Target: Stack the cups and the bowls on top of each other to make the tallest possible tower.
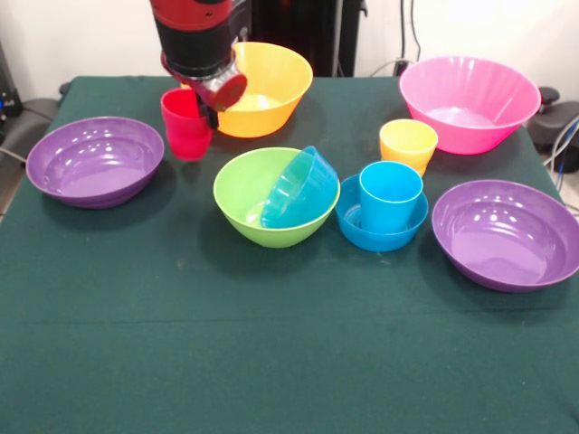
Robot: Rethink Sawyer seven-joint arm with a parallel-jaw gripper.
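Note:
My gripper point(210, 112) holds the right rim of the red cup point(185, 127), which hangs in front of the large orange-yellow bowl point(262, 86). A blue cup point(391, 193) stands upright inside a small blue bowl point(378, 233). Another small blue bowl point(298, 188) lies tilted on its side in the lime green bowl point(246, 194). Behind the blue cup stands the yellow-orange cup point(408, 145). One purple bowl point(95, 161) sits at the left, another purple bowl point(507, 233) at the right. The pink bowl point(469, 101) is at the back right.
Everything but the lifted red cup rests on a dark green cloth-covered table point(271, 362). Cables point(563, 145) and dark equipment lie off the table's right side, and more dark gear sits past the left edge.

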